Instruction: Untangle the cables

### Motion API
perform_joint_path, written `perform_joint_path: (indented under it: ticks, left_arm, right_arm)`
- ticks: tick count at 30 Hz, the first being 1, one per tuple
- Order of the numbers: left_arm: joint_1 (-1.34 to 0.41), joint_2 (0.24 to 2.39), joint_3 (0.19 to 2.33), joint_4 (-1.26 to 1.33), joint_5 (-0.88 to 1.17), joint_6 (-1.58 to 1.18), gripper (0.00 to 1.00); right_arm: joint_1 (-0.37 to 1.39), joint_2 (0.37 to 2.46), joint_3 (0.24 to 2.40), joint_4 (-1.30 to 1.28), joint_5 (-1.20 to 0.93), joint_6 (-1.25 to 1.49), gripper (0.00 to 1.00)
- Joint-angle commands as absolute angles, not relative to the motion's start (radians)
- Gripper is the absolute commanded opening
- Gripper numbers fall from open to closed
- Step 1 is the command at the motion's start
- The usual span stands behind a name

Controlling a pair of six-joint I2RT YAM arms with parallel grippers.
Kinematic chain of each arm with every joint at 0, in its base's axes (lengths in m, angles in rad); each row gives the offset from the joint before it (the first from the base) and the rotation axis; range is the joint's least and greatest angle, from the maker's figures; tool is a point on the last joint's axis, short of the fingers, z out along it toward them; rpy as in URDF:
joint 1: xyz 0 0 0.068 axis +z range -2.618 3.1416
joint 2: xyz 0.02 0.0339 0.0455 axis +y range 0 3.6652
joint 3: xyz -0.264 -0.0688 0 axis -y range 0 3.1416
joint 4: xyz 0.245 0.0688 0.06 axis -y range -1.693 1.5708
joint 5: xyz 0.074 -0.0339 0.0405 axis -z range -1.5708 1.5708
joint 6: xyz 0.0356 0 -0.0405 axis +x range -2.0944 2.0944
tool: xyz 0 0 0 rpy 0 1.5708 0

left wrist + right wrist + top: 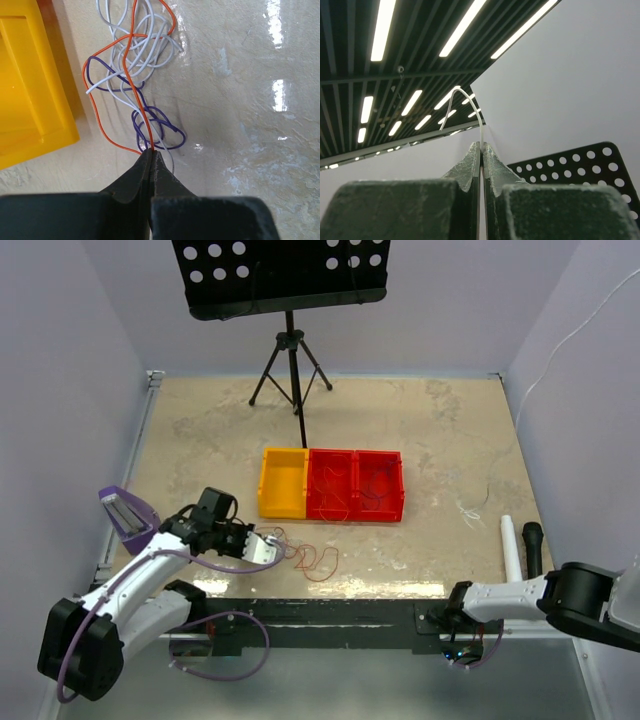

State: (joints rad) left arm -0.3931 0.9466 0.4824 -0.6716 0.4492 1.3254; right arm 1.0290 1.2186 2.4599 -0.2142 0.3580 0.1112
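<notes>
Both clenched: left claw [151, 151] on cables [128, 75], right claw [481, 145] on white wire [462, 90]; glossy tabletop [430, 440], lilac walls [60, 360].

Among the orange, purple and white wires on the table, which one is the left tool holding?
The orange wire: it runs straight into the shut tips of the left tool, while the purple wire and white wire only loop beside them.

bright strip lights [381, 27], glare on table [276, 95], sharp focus
</notes>
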Motion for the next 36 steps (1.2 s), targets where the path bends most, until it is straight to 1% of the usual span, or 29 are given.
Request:
perform_joint_path:
  ticks: [1, 8, 16, 21, 30, 34, 36]
  left_arm:
    - [-0.388, 0.931, 0.531, -0.709, 0.483, 1.332, 0.0]
    - [-0.39, 0.92, 0.673, -0.814, 0.69, 1.243, 0.0]
    - [-0.39, 0.919, 0.793, -0.954, 0.836, 1.232, 0.0]
    - [-0.39, 0.885, 0.795, -0.989, 0.845, 1.233, 0.0]
    - [-0.39, 0.831, 0.775, -1.017, 0.836, 1.236, 0.0]
    - [-0.39, 0.824, 0.765, -1.023, 0.833, 1.241, 0.0]
    - [-0.39, 0.821, 0.759, -1.023, 0.831, 1.243, 0.02]
  right_arm:
    - [1.028, 1.27, 2.457, -0.21, 0.351, 0.109, 0.0]
    - [1.028, 1.311, 2.385, -0.18, 0.292, 0.155, 0.0]
    - [1.028, 1.387, 2.298, -0.112, 0.233, 0.193, 0.0]
    - [1.028, 1.474, 2.286, -0.071, 0.196, 0.209, 0.0]
    - [1.016, 1.649, 2.336, -0.051, 0.179, 0.212, 0.0]
    - [0.983, 1.683, 2.318, -0.043, 0.181, 0.218, 0.0]
    - [0.945, 1.683, 2.289, -0.034, 0.164, 0.232, 0.0]
